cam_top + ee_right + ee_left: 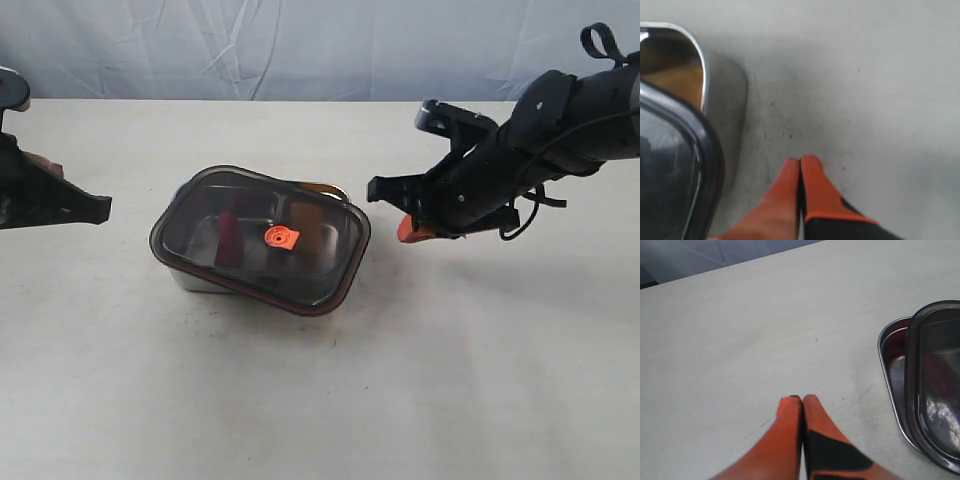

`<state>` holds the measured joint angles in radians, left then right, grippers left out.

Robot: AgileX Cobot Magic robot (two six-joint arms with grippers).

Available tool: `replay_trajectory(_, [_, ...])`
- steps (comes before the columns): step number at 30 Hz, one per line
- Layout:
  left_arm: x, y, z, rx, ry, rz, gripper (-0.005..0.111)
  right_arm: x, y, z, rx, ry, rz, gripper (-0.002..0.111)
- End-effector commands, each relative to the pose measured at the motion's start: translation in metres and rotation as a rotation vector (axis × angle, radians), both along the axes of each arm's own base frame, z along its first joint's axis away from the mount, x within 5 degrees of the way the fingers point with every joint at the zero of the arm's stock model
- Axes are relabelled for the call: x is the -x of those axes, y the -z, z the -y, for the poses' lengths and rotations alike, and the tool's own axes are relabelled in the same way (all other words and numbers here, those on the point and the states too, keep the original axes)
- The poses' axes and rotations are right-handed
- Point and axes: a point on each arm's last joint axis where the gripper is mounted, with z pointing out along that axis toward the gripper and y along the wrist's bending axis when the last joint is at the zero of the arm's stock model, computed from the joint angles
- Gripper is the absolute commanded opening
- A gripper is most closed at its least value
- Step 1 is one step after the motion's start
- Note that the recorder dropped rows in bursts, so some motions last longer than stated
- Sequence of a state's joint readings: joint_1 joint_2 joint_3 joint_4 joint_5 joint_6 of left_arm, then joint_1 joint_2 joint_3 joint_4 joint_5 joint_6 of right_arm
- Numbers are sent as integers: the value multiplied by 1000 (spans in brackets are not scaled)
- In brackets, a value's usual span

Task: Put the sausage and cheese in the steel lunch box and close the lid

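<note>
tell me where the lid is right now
In the exterior view the lid sits slightly askew on top of the steel lunch box, just left of centre. The right gripper is beside it on the right, not touching.

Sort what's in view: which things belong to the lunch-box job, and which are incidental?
Job: steel lunch box; lid lying askew on it; sausage under the lid; cheese in the box; left gripper; right gripper.
Just there: table; pale backdrop cloth.
</note>
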<state>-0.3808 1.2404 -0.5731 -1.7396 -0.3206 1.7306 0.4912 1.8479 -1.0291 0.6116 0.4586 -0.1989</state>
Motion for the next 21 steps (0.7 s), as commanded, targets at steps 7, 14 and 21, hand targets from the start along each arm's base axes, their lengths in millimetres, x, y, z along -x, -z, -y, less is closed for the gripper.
replay_trajectory(7, [0,-3,3,29,20,7,0,23,-1,-28,-5,-97,-16,0])
replay_trajectory(14, [0,-3,3,29,20,7,0,17,-3,-30,-25,-54,50,0])
replay_trajectory(21, [0,-3,3,29,20,7,0,10,-6,-30,-39,-2,116,0])
